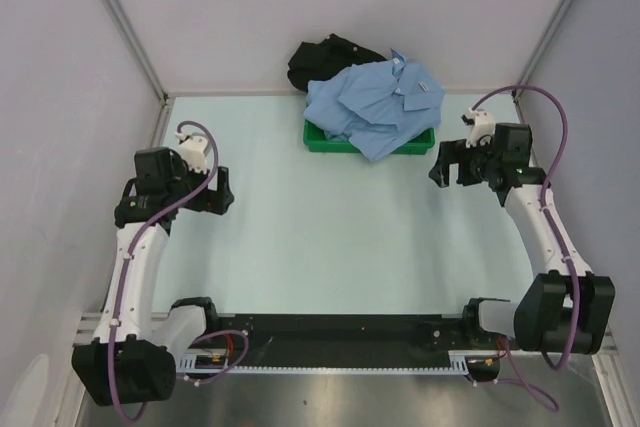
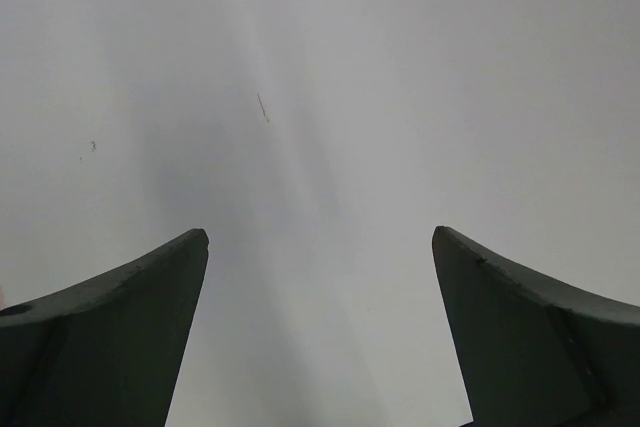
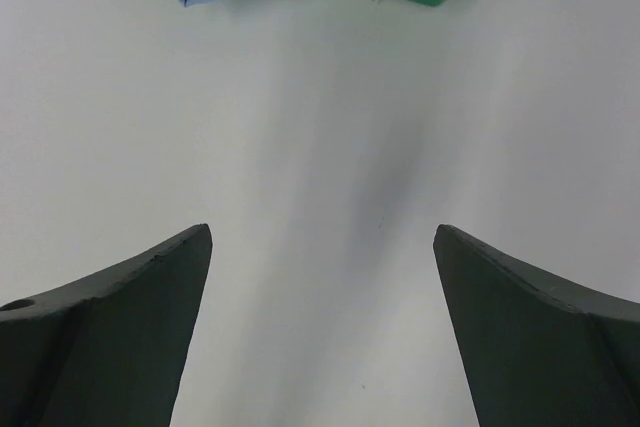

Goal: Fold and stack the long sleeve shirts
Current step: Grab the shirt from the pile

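Left tool (image 1: 225,193) and right tool (image 1: 438,167) gape wide, gripping nothing, over pale surface (image 1: 320,237). Crumpled light blue cloth shirt (image 1: 375,102) lies across green plastic tray (image 1: 320,140) at far edge; black shirt (image 1: 325,57) behind it.

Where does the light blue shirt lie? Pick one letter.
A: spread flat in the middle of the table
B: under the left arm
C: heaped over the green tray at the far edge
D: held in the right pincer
C: the light blue shirt lies crumpled over the green tray and hangs past its near rim.
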{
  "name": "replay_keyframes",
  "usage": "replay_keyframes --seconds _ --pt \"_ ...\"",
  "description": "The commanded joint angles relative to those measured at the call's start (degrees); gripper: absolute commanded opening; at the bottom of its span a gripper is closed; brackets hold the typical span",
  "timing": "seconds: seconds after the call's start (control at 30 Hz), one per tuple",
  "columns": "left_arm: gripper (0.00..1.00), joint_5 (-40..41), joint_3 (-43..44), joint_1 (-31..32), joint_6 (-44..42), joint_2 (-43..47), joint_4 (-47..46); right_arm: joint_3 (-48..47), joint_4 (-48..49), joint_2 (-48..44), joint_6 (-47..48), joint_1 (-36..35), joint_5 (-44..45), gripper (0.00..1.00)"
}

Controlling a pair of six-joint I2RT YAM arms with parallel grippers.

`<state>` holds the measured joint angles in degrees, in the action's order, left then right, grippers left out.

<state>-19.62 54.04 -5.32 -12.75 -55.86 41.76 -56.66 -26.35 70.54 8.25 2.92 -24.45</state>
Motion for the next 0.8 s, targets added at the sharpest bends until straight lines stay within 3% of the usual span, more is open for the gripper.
replay_keyframes --seconds 0.0,0.27,0.47,0.6,0.77 --pt "0.99 -4.35 2.82 0.66 -2.62 0.4 -1.77 -6.95 6.31 4.67 4.13 -2.65 -1.04 1.0" --pt "0.99 -12.98 6.34 1.28 -4.65 -3.29 -1.68 -23.83 9.91 20.93 24.15 -10.91 2.55 1.0" --pt "0.99 -17.38 6.96 1.72 -3.24 -5.75 -2.73 -32.44 20.45 33.68 37.52 -17.59 6.25 1.0" --pt "0.99 -16.86 6.25 1.9 -2.28 -6.98 -2.82 -38.69 21.6 42.12 48.95 -21.02 7.92 1.0" --pt "0.99 -17.12 4.15 1.98 -0.96 -5.67 -3.0 -46.58 30.81 54.66 58.97 -23.13 12.75 1.0"
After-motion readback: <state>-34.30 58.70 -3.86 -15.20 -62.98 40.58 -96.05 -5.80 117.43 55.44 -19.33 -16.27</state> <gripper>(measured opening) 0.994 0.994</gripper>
